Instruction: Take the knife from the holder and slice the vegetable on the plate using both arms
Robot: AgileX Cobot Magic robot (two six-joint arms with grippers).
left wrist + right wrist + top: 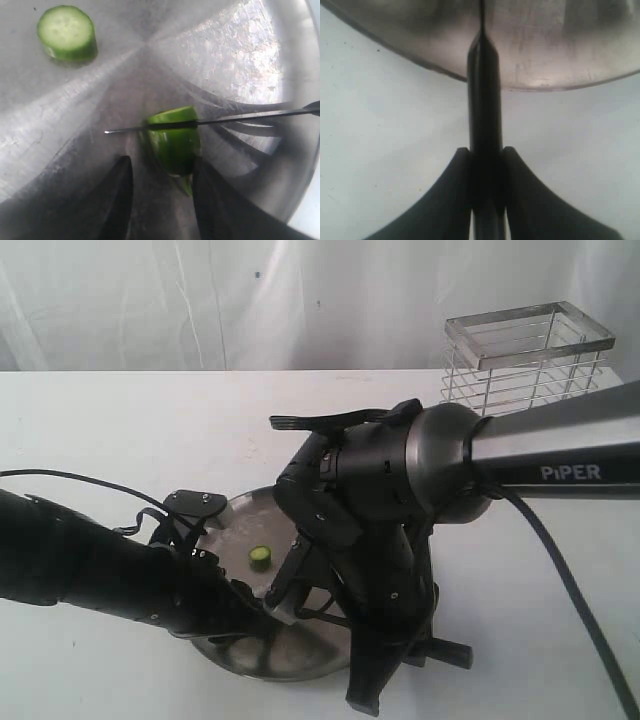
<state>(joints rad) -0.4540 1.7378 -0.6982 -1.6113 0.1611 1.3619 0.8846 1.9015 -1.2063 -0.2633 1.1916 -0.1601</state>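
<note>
Lying on plate, vegetable and cut slice, right fingers clamping knife, left fingers spread astride vegetable.

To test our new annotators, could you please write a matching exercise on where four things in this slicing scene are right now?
Things: 1 slim black-handled knife; 2 round green cut slice; 3 green stemmed vegetable piece; 4 silver wire holder.
Places: A on white table, apart from round steel plate; B under the blade, inside left gripper; C clamped in right gripper; D loose on that plate.
Pairs: 1-C; 2-D; 3-B; 4-A.
</note>
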